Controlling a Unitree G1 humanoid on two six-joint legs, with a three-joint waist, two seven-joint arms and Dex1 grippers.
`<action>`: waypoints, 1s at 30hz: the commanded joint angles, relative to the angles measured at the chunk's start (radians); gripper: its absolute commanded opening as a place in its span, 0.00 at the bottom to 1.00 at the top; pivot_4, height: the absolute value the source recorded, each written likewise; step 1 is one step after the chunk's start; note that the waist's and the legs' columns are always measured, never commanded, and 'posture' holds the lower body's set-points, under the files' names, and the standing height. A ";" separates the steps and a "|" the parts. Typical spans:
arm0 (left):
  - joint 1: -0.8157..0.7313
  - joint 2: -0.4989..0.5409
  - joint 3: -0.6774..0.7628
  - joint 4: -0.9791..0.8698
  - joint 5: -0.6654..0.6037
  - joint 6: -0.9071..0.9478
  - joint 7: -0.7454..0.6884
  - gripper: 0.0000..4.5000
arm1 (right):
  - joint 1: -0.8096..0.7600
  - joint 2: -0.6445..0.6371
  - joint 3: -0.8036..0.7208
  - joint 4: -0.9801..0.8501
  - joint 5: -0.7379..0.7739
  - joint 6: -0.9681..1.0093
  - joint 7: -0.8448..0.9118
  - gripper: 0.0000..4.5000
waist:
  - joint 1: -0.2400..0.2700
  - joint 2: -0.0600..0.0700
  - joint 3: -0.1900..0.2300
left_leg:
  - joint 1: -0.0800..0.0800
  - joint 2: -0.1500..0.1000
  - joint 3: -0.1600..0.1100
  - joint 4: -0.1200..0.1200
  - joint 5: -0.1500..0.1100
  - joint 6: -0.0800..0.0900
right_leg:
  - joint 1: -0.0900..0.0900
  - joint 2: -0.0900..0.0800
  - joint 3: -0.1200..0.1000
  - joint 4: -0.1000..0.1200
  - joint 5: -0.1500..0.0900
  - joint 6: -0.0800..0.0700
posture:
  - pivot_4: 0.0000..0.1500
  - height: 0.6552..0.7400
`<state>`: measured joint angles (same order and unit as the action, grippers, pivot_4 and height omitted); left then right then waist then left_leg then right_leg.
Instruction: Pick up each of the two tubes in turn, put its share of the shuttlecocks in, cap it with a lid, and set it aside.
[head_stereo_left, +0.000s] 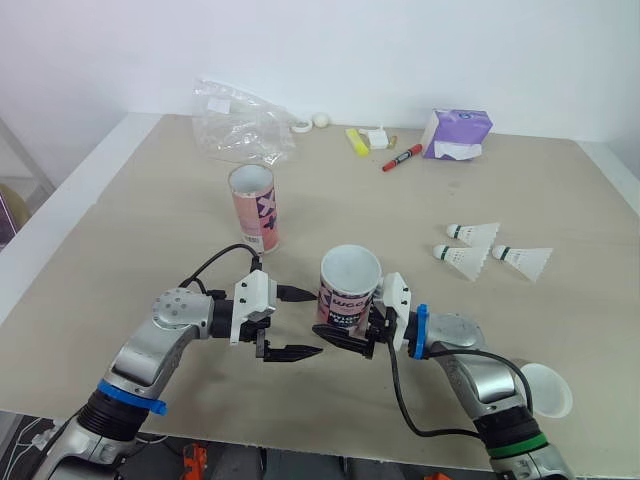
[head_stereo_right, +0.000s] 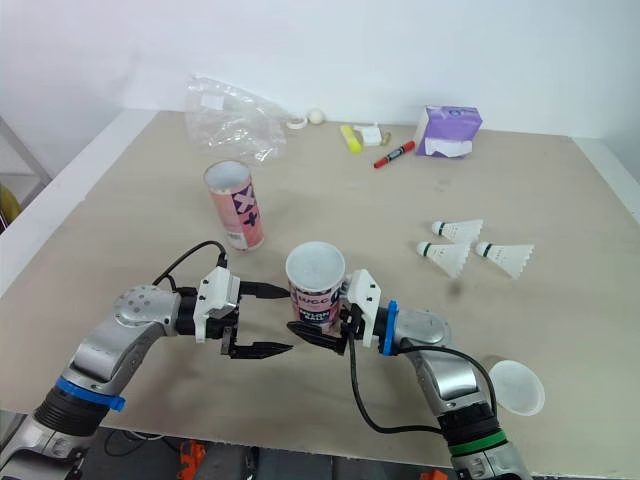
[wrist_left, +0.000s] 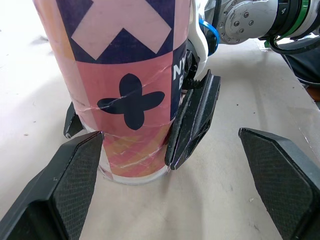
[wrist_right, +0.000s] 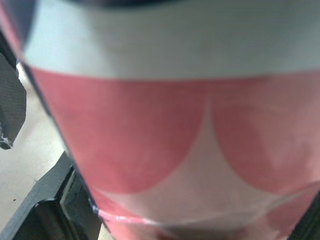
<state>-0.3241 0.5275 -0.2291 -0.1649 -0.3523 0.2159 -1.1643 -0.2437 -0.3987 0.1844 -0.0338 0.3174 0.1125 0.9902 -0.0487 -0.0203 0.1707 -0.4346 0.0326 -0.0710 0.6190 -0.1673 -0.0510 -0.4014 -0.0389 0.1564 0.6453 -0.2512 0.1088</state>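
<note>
On table (head_stereo_left: 560, 190): task about half done, judging by layout. Near tube (head_stereo_left: 350, 285) upright at front centre, capped; right gripper (head_stereo_left: 345, 328) clamped round its base, left gripper (head_stereo_left: 303, 322) spread wide just beside. Far tube (head_stereo_left: 252, 207) uncapped. Lid (head_stereo_left: 545, 390) at front-right edge. Three shuttlecocks (head_stereo_left: 470, 258) loose at right.

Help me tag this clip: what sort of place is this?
Likely a robotics test bench: a plain beige table by a white wall, loose shuttlecocks, and a tube in the right gripper.
</note>
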 joint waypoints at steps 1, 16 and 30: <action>-0.007 0.004 0.006 -0.017 -0.001 -0.013 -0.001 1.00 | -0.012 0.000 -0.024 -0.020 0.014 -0.009 -0.005 0.99 | 0.000 0.000 0.000 | 0.000 0.000 0.000 0.000 0.000 0.000 | 0.000 0.000 0.000 0.000 0.000 0.000 | 1.00 1.00; -0.014 -0.007 0.001 0.008 0.007 -0.035 -0.003 1.00 | 0.005 -0.033 -0.036 -0.061 0.018 0.001 -0.015 0.73 | 0.000 0.000 0.000 | 0.000 0.000 0.000 0.000 0.000 0.000 | 0.000 0.000 0.000 0.000 0.000 0.000 | 1.00 1.00; -0.030 -0.020 0.006 0.009 -0.027 -0.016 -0.010 1.00 | 0.297 -0.160 -0.471 -0.492 0.271 0.207 -0.234 0.73 | 0.003 0.000 0.000 | -0.001 -0.001 -0.001 0.000 0.000 0.000 | 0.000 0.000 0.000 0.000 -0.002 0.001 | 1.00 1.00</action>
<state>-0.3379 0.5150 -0.2340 -0.1365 -0.3555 0.1963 -1.1666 0.0350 -0.5446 -0.1836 -0.4486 0.5188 0.2902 0.8008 -0.0457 -0.0204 0.1707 -0.4358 0.0319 -0.0724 0.6189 -0.1673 -0.0511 -0.4012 -0.0391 0.1564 0.6457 -0.2534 0.1095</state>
